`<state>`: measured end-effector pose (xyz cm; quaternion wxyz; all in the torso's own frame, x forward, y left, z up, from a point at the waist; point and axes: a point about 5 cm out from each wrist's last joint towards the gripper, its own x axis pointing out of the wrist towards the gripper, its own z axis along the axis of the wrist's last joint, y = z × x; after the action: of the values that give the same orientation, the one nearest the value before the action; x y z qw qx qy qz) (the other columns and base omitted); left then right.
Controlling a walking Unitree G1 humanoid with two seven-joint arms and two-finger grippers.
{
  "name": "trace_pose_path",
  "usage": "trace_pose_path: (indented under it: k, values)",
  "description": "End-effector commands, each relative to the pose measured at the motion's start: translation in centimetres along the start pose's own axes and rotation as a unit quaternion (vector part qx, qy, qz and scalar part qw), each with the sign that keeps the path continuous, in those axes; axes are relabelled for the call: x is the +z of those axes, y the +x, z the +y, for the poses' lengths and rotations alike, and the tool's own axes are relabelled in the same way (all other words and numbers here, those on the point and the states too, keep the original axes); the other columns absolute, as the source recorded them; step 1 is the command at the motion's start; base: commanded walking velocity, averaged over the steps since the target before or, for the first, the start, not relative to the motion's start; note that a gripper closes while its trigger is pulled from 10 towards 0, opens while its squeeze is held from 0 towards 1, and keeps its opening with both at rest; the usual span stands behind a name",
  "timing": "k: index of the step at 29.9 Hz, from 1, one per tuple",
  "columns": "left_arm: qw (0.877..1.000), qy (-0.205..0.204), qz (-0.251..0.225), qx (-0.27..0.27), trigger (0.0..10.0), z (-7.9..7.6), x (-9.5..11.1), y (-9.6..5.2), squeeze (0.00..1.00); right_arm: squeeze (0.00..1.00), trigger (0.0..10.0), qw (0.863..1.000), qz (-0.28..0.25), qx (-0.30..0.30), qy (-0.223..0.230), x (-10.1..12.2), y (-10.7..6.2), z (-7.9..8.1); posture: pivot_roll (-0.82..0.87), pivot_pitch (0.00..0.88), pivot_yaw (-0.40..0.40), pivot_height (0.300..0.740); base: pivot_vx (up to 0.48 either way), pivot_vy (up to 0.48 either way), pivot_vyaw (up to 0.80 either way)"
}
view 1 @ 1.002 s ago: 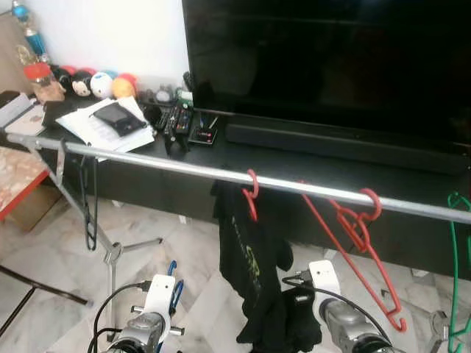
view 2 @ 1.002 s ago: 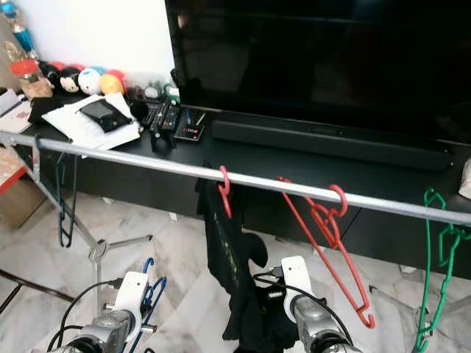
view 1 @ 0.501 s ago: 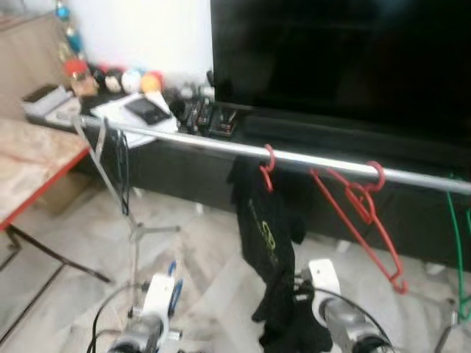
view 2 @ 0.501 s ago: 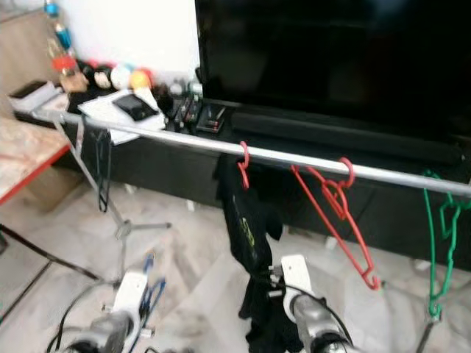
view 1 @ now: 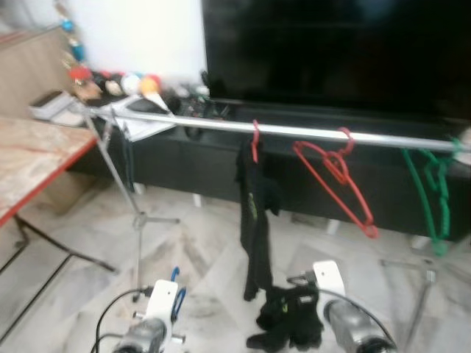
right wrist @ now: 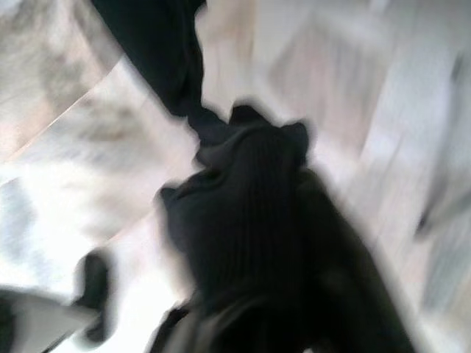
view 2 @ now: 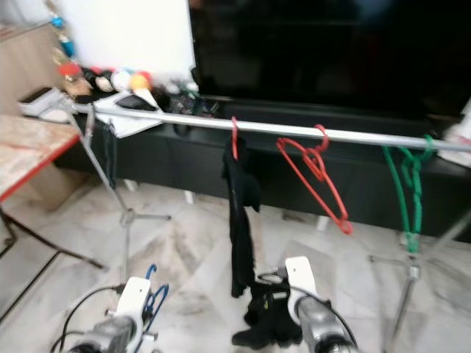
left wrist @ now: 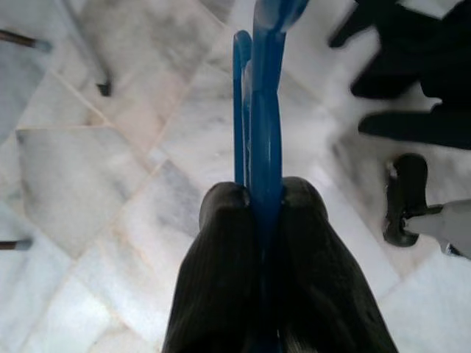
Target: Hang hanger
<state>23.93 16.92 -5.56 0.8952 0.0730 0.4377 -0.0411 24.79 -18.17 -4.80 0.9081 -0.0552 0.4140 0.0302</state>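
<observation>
Low at seven o'clock, the left gripper (left wrist: pixel 257 198) is clenched on a blue hanger (left wrist: pixel 261 110) above the marble floor (left wrist: pixel 96 184). At five o'clock the right gripper (right wrist: pixel 250 176) grasps bunched black cloth (view 1: pixel 291 316). Ahead at twelve, a steel rail (view 1: pixel 309 132) carries a black shirt (view 1: pixel 254 213), red hanger (view 1: pixel 335 176) and green hangers (view 1: pixel 430 191).
</observation>
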Motion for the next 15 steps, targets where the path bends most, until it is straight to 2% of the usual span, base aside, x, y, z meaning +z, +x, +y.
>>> trace_pose_path:
  k: [1, 13, 15]
  values:
    - [1.0, 0.003, -0.001, 0.002, 10.0, 0.15, -0.01, -0.01, 0.0, 0.0, 10.0, 1.0, -0.007, 0.003, 0.003, 0.45, 0.06, 0.21, -0.06, 0.0, 0.012, 0.74, -0.274, 0.0, 0.0]
    - [1.0, 0.003, -0.001, 0.001, 10.0, 0.15, -0.01, -0.01, 0.0, 0.0, 10.0, 1.0, -0.002, 0.004, 0.009, 0.36, 0.07, 0.21, -0.06, 0.0, 0.012, 0.74, -0.273, 0.0, 0.0]
    - [1.0, 0.003, -0.001, 0.001, 10.0, 0.15, -0.01, -0.01, 0.0, 0.0, 10.0, 1.0, 0.001, 0.004, 0.009, 0.31, 0.07, 0.23, -0.06, 0.0, 0.012, 0.74, -0.274, 0.0, -0.64]
